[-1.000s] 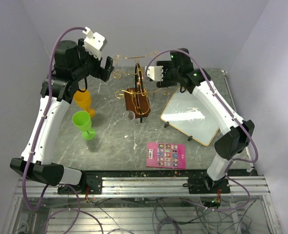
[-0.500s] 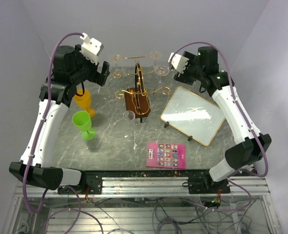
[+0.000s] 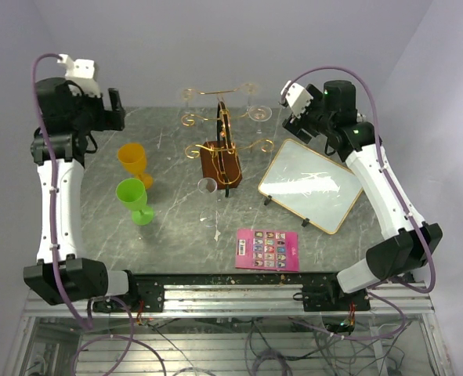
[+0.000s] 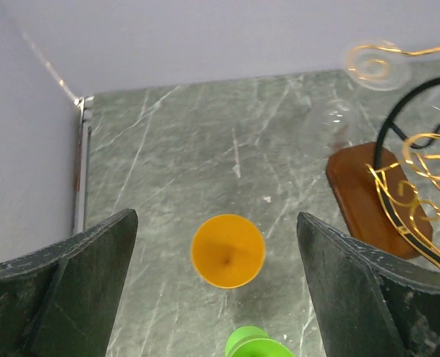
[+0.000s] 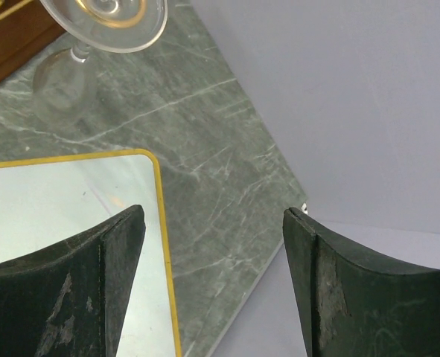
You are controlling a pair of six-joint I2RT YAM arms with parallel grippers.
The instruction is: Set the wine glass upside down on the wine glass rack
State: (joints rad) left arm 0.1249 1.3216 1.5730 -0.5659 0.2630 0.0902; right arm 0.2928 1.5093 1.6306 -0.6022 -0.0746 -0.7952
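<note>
Left gripper (image 4: 216, 217): first goblet (image 4: 228, 251) on table (image 4: 205, 134) directly below; second goblet (image 4: 258, 346) nearer its base; wine glass rack (image 4: 372, 201) to right | Right gripper (image 5: 213, 213): board (image 5: 71, 208) below; wine glass (image 5: 104, 18) hanging on rack, ahead-left.

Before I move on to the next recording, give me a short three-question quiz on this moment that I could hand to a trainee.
1. True or false: the left gripper is shut on a cup.
2. Pick one: the clear wine glass in the right wrist view is A) lying on the table, B) hanging foot-up on the rack, on its gold wire, C) pinched between the fingers.
3. What colour is the goblet standing nearest the arm bases?
Key: 1 false, its jaws stand wide apart with nothing between them; 2 B; 3 green.
</note>
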